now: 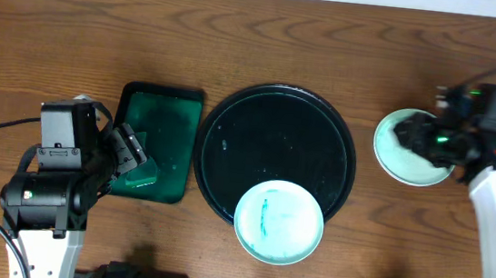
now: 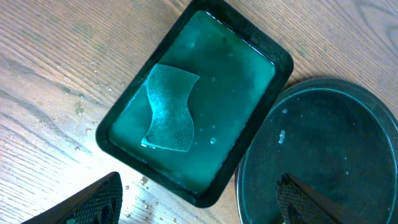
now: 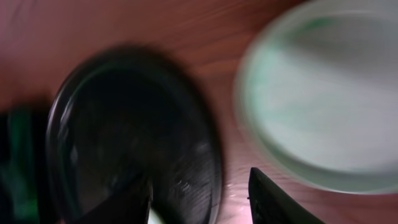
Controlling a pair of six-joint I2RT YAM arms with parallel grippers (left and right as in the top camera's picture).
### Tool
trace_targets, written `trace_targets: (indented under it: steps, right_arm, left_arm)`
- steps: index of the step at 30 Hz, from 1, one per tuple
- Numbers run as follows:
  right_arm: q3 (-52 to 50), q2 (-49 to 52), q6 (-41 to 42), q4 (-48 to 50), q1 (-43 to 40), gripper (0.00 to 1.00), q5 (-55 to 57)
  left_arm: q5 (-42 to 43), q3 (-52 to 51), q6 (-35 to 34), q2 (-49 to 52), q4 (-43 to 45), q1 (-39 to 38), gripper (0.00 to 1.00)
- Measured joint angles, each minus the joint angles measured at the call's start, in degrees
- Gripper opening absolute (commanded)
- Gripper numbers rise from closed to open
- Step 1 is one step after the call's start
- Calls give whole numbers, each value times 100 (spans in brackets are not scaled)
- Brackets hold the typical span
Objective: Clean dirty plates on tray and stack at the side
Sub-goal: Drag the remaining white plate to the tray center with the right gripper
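Teal-smeared plate point(image 1: 278, 221) lies in the black tray point(image 1: 266, 141), at its near rim. It looks light, stiff and likely slippery when wet, so it is best pinched at the edge. A second plate point(image 1: 392, 160) rests beside the tray, below the right gripper point(image 3: 196, 186), whose fingers are apart. The left gripper point(image 2: 199, 182), also spread, hangs over the green tray point(image 2: 149, 169).

- You have a dark green rectangular plastic tray point(image 1: 163, 90) lying flat on the brown wood-grain table point(image 1: 257, 40).
- In it you'll see teal liquid point(image 2: 230, 93) and a pale sponge pad with curved edges point(image 2: 169, 109).
- Small water droplets point(image 2: 79, 109) dot the wood beside it.
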Motion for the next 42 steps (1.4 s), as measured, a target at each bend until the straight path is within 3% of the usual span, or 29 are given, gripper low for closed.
trace_targets:
  steps: [8, 14, 16, 19, 21, 31, 37, 42]
  right_arm:
    - [-428, 487, -592, 61, 2194, 53, 575]
    - [-765, 1204, -752, -404, 2975, 50, 817]
    - [-820, 1296, -793, -487, 3119, 45, 802]
    - [-986, 1344, -852, -361, 3263, 10, 741]
    - [-1130, 1346, -841, -210, 3329, 1, 710]
    - [-1285, 1357, -603, 769, 3268, 1, 966]
    - [-1263, 1357, -535, 2273, 3018, 1, 1554]
    - [-1246, 1357, -1038, 3064, 2977, 1, 1899]
  left_arm:
    - [-2, 0, 0, 0, 0, 0, 80]
    - [-2, 0, 0, 0, 2, 0, 80]
    - [-2, 0, 0, 0, 2, 0, 80]
    - [-2, 0, 0, 0, 0, 0, 80]
    - [-2, 0, 0, 0, 2, 0, 80]
    - [-2, 0, 0, 0, 2, 0, 80]
    - [-2, 0, 0, 0, 2, 0, 80]
    - [-2, 0, 0, 0, 2, 0, 80]
